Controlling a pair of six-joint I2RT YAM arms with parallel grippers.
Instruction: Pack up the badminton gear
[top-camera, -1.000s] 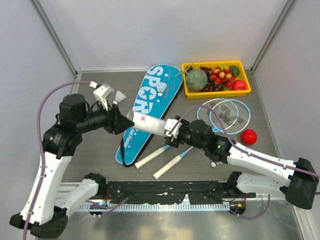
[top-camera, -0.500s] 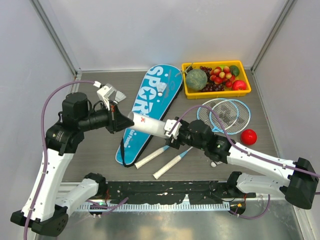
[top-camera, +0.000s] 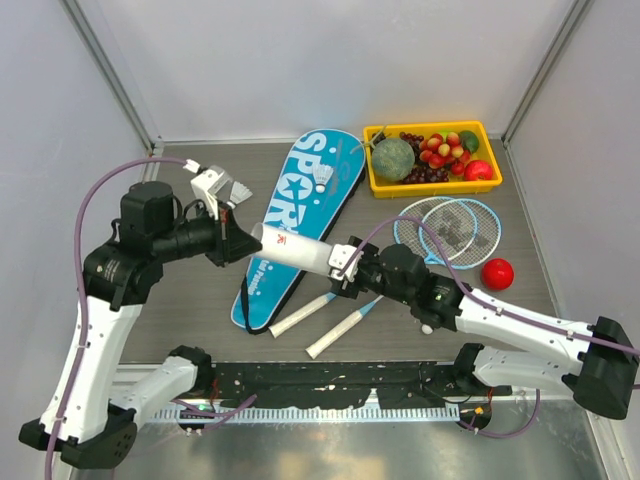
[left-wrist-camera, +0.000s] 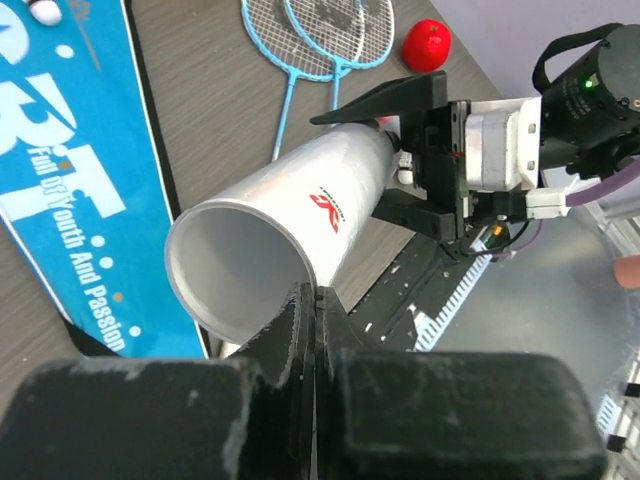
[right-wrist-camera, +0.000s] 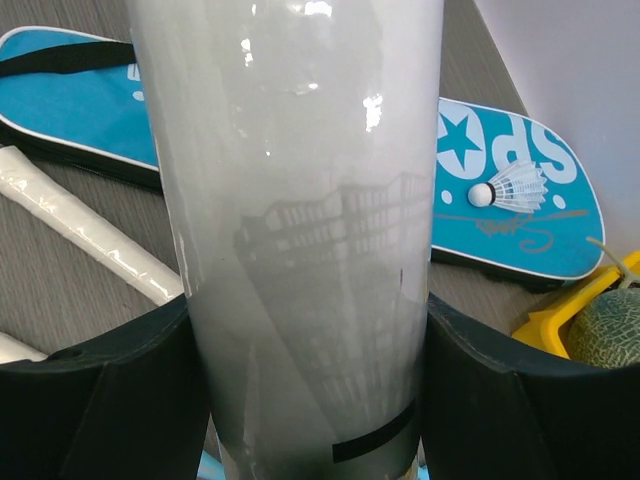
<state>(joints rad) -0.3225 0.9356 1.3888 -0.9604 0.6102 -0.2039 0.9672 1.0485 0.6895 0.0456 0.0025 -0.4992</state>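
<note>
While the right gripper (top-camera: 342, 262), jaws spread wide, clamps the white shuttlecock tube (top-camera: 295, 250) above the blue SPORT bag (top-camera: 300, 200), open mouth aimed toward ten o'clock, presumably for loading, the left gripper (left-wrist-camera: 315, 305) sits at that rim, pressed fully together, seemingly empty.

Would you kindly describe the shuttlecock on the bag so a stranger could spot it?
Start at the long blue SPORT bag in the table's middle. Near its wide far end lies a small white shuttlecock, the only one resting on blue.
</note>
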